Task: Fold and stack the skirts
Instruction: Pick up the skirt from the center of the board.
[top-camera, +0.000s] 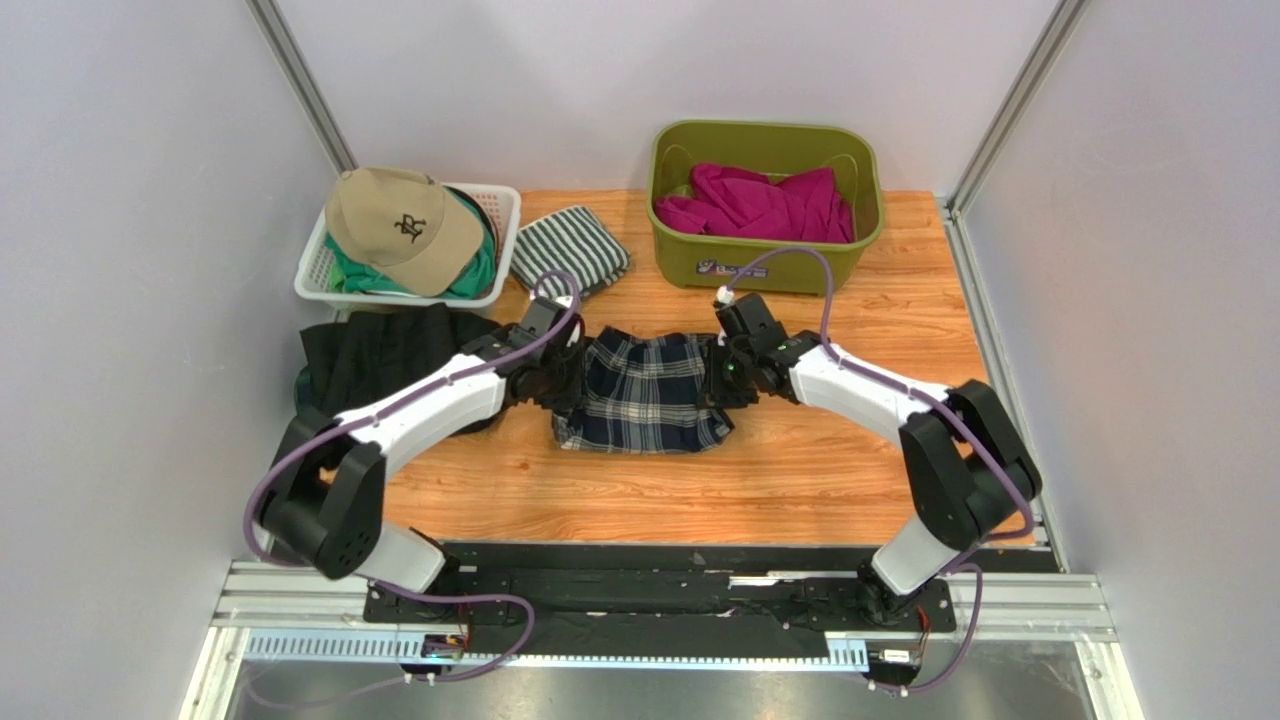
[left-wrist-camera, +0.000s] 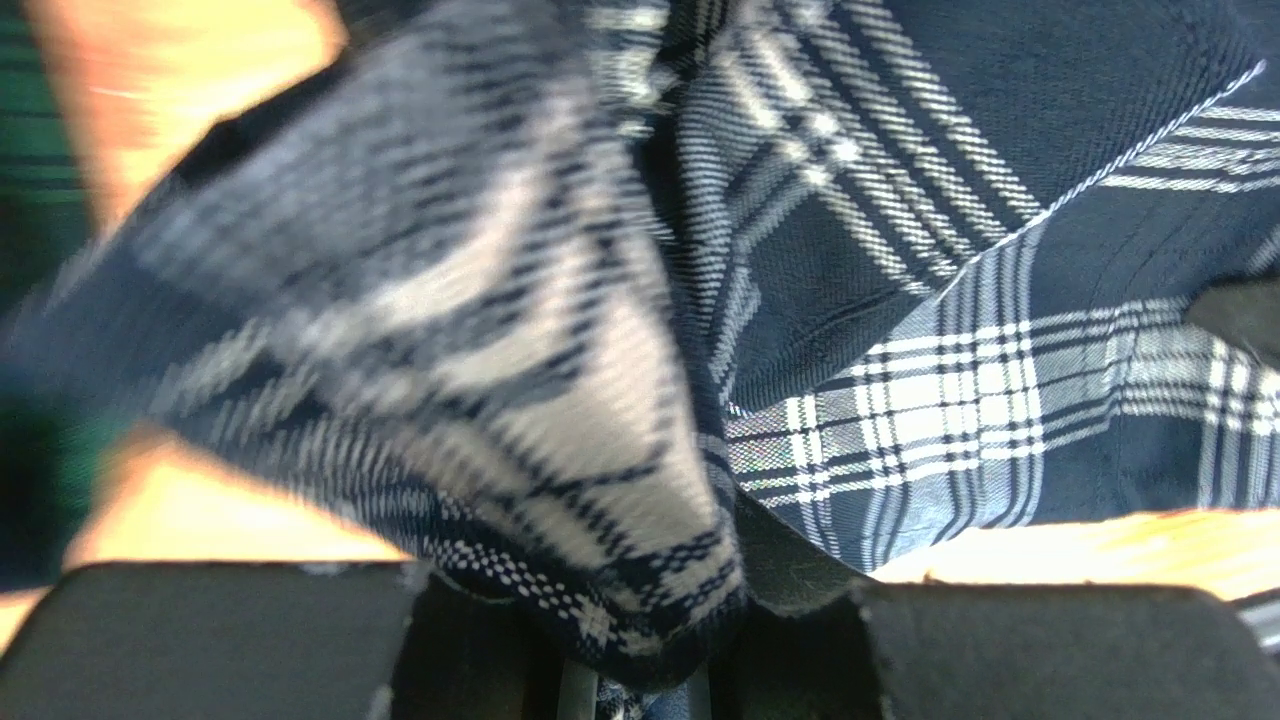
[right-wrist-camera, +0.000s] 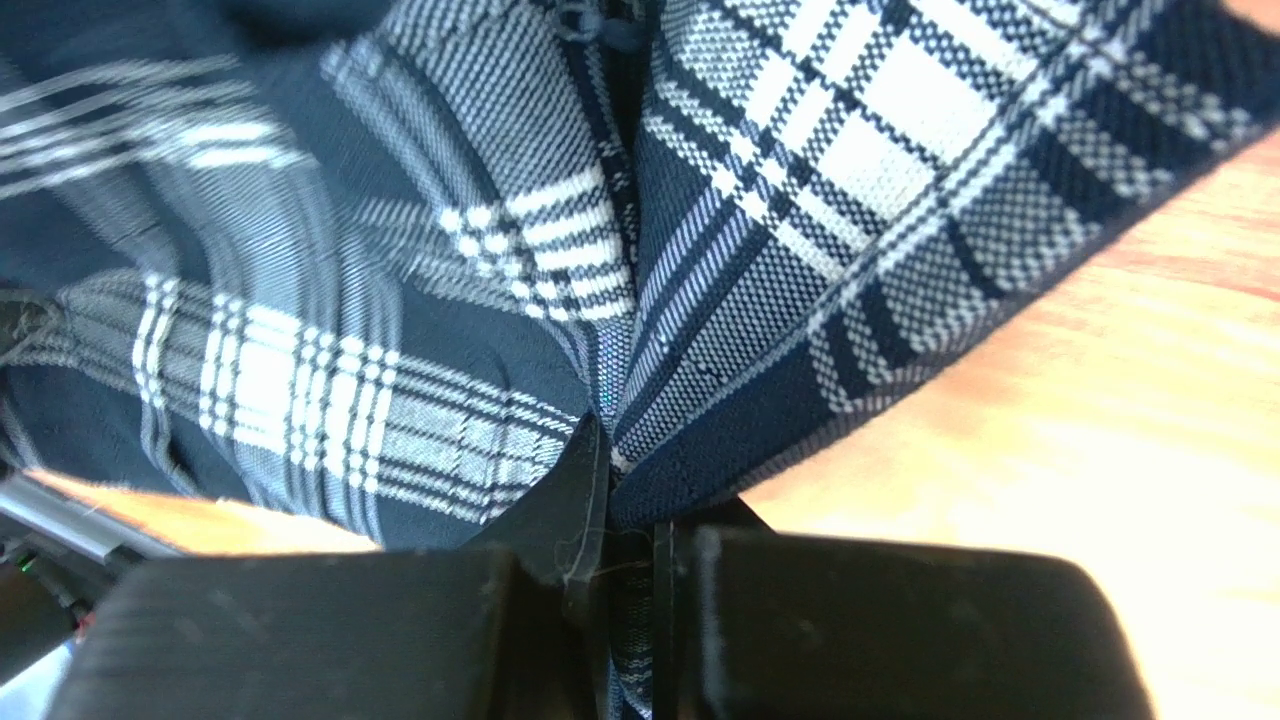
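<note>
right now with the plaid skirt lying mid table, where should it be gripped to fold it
By its two side edges, one arm coming in from each side. The plaid skirt lies spread across the table, wider than deep, so its ends face the arms. The left gripper pinches the left edge and the right gripper the right edge. Both wrist views show cloth bunched between the fingers.

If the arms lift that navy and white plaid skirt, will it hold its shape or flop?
Probably floppy: the plaid skirt bunches into folds where the left end effector pinches it. Its middle would likely sag, since the right end effector grips only an edge. The thin weave suggests it is light.
</note>
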